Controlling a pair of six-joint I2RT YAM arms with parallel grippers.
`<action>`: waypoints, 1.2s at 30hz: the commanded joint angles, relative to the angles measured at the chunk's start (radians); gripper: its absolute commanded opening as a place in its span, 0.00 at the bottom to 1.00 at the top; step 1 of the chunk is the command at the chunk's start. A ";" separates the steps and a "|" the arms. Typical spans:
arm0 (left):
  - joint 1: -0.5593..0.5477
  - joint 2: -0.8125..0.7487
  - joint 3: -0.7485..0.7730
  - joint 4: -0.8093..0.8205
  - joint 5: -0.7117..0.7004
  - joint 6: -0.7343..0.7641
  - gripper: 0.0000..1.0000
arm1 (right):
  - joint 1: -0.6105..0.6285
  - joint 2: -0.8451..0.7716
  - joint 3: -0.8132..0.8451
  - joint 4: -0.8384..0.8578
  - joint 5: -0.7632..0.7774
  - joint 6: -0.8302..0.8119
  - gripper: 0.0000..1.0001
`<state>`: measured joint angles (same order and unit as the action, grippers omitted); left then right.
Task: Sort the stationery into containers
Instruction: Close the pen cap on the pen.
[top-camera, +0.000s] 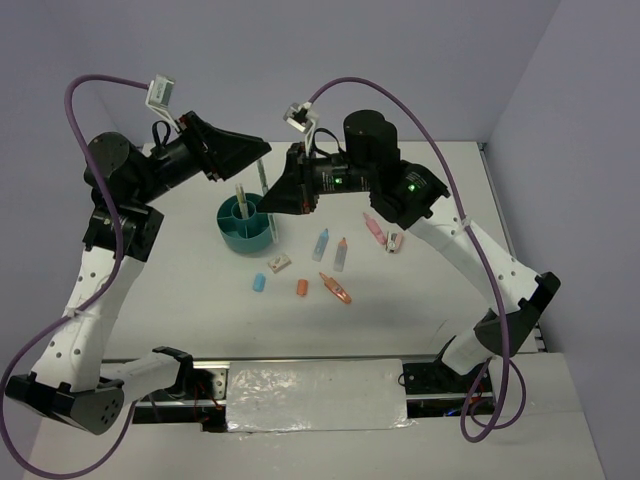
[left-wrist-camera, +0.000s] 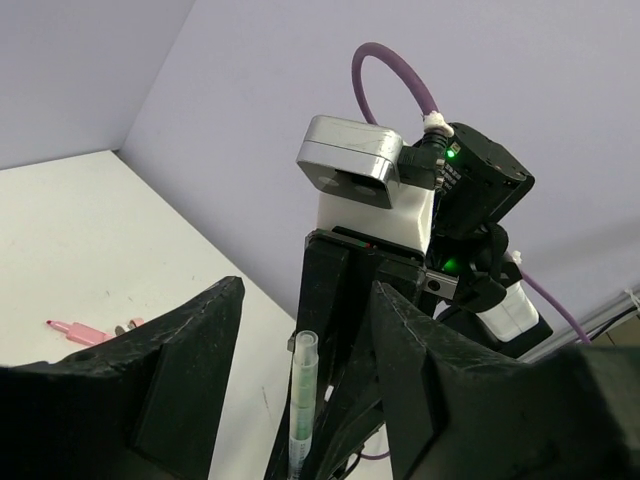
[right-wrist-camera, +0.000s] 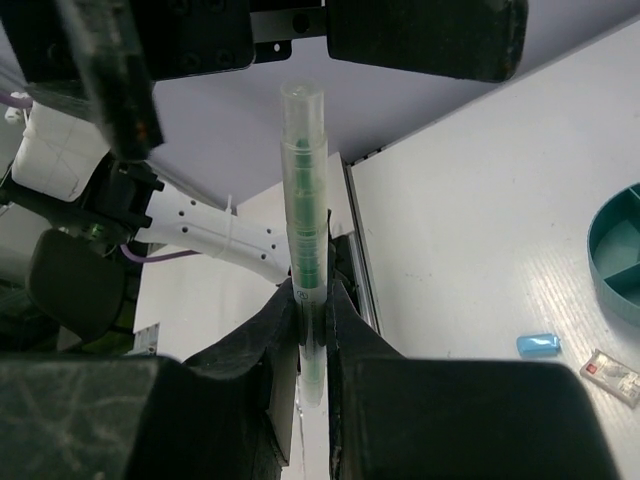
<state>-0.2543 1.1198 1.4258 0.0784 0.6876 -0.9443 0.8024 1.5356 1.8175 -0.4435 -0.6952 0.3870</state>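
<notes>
My right gripper (top-camera: 270, 200) is shut on a clear pen with a green core (right-wrist-camera: 303, 240) and holds it upright just right of the round teal organizer (top-camera: 245, 225). My left gripper (top-camera: 260, 152) is open, with its fingers on either side of the pen's upper end (left-wrist-camera: 303, 380), not touching it. In the right wrist view my right gripper (right-wrist-camera: 310, 300) pinches the pen's lower part. On the table lie a blue eraser (top-camera: 259, 284), an orange eraser (top-camera: 301, 288), a whitish-tan piece (top-camera: 278, 264), a blue marker (top-camera: 321, 244), an orange marker (top-camera: 341, 254) and a pink marker (top-camera: 374, 229).
A thin pale stick (top-camera: 240, 196) stands in the organizer. An orange pen (top-camera: 335, 289) lies right of the orange eraser. A small item (top-camera: 395, 242) lies beside the pink marker. The wall is close behind both grippers. The organizer's rim (right-wrist-camera: 612, 250) shows at the right wrist view's right edge.
</notes>
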 joint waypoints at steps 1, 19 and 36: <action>-0.003 -0.015 0.006 0.067 0.018 -0.002 0.65 | 0.003 -0.042 0.017 -0.001 -0.007 -0.027 0.00; -0.003 -0.032 -0.071 0.072 0.072 -0.051 0.07 | 0.000 0.000 0.114 -0.052 -0.007 -0.048 0.00; -0.129 -0.126 -0.225 -0.045 0.084 -0.033 0.00 | -0.107 0.235 0.556 -0.100 -0.075 -0.002 0.00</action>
<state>-0.2939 1.0222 1.2480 0.2100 0.5484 -0.9966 0.7582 1.7721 2.2684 -0.8539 -0.8322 0.3470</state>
